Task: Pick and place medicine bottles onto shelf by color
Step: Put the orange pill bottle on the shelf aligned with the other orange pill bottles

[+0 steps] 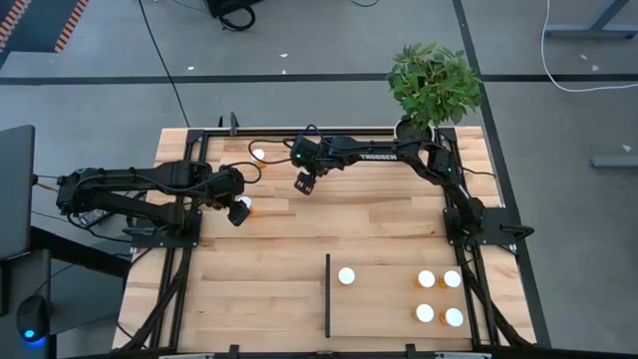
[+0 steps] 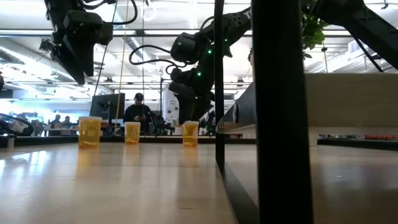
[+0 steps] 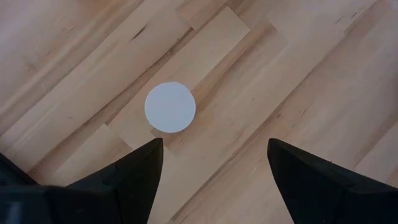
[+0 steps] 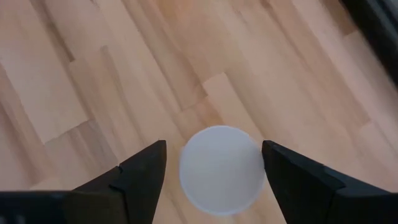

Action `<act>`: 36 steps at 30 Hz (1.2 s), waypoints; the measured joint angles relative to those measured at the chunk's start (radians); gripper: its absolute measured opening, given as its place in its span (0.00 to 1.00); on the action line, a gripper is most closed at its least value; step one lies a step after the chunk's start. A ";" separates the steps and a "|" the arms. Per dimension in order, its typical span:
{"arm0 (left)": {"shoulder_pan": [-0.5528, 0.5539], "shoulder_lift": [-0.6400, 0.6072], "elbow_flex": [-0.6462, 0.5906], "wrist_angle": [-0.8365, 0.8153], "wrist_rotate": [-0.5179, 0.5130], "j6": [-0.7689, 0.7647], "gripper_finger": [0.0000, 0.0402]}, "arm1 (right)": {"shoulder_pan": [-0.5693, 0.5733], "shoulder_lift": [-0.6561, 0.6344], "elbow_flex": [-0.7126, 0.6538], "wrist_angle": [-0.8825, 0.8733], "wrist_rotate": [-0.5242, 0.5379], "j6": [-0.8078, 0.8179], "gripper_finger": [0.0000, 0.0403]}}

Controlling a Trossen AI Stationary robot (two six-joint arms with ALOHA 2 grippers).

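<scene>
Five bottles standing on the shelf; three orange ones left out on the table. Left tool open above one cap; right tool open over another, neither gripped.

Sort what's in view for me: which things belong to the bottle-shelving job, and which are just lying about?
Job:
- small white-capped pill bottles: five on the shelf, three off it
- light-wood shelf panel with black edge strip
- left gripper and right gripper, each above a bottle, jaws open

Just there:
- leafy green plant in white pot
- person beyond the table
</scene>
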State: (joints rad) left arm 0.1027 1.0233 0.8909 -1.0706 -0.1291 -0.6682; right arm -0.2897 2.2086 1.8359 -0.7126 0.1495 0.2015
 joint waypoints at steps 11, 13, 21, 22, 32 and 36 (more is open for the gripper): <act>0.000 0.000 0.000 0.000 0.003 -0.004 0.73 | 0.000 0.000 0.000 -0.004 -0.016 0.006 0.79; 0.000 0.000 0.000 0.000 0.003 -0.006 0.73 | 0.000 0.000 0.000 -0.004 -0.015 0.008 0.79; 0.000 0.000 0.000 0.000 0.003 -0.008 0.73 | 0.003 0.000 0.000 -0.045 -0.015 0.063 0.73; 0.000 0.000 0.000 0.000 0.003 -0.007 0.73 | 0.003 0.000 0.000 -0.043 -0.015 0.062 0.72; 0.000 0.000 0.000 0.000 0.003 -0.004 0.73 | 0.004 0.000 0.000 -0.042 -0.012 0.064 0.65; 0.000 0.000 0.000 0.000 0.003 -0.004 0.73 | 0.005 0.000 0.000 -0.042 -0.012 0.065 0.60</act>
State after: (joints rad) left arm 0.1024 1.0233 0.8909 -1.0702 -0.1261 -0.6723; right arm -0.2851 2.2086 1.8359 -0.7544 0.1379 0.2661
